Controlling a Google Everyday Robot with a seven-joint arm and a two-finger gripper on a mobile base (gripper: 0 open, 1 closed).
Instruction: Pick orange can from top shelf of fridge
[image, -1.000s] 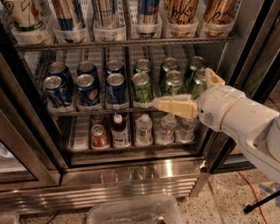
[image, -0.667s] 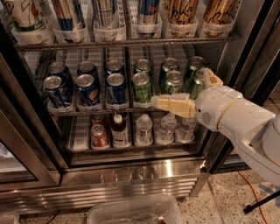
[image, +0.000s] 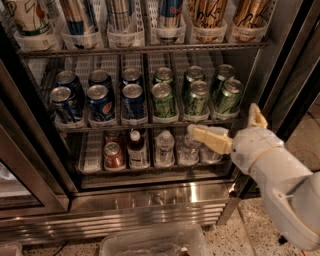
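Gripper (image: 224, 120) (perhaps splayed); beside bottom rack (image: 93, 150)

orange can (image: 207, 12): metal, glossy gold-orange skin with dark lettering.
top shelf (image: 150, 50): grey metal wire with a dull sheen.
lane trays (image: 125, 37): clear plastic, smooth, faintly cloudy.
fridge (image: 150, 200): brushed stainless-steel base with bright glints; dark, matt door frame.
blue cans (image: 100, 102): glossy printed metal with bare silvery lids.
green cans (image: 164, 97): glossy printed metal with bare silvery lids.
water bottles (image: 165, 147): clear plastic, shiny.
gripper (image: 215, 139): smooth, matt, cream plastic; it sits in front of the right end of the lowest rack.
arm (image: 280, 175): white plastic shell, smooth, soft sheen.
floor (image: 250, 235): speckled stone-like surface, matt.
tub (image: 150, 242): translucent plastic, smooth.
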